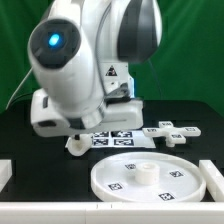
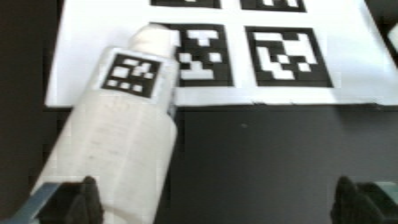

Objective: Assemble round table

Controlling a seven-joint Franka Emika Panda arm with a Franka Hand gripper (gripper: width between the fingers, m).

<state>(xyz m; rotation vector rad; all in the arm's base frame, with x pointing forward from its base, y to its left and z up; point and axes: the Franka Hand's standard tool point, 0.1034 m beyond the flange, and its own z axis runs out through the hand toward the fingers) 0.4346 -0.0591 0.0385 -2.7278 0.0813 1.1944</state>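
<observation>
The wide rimmed round disc (image 1: 140, 178) lies flat near the front of the black table, with square tags on its face and a raised hub in the middle. The short thick leg (image 2: 121, 130) lies on its side, a tag near its far end, which overlaps the marker board (image 2: 267, 50). In the exterior view the leg (image 1: 77, 145) pokes out under the arm. My gripper (image 2: 217, 202) hangs open just above it. One of its fingertips (image 2: 71, 200) is over the leg's edge and the other is far off over bare table. The small lobed foot (image 1: 170, 133) rests at the exterior view's right.
The marker board (image 1: 112, 138) lies behind the disc. White blocks sit at the table's front corners, one at the left (image 1: 5, 177) and one at the right (image 1: 212, 180). The arm's bulky body (image 1: 80, 70) hides the table's back left.
</observation>
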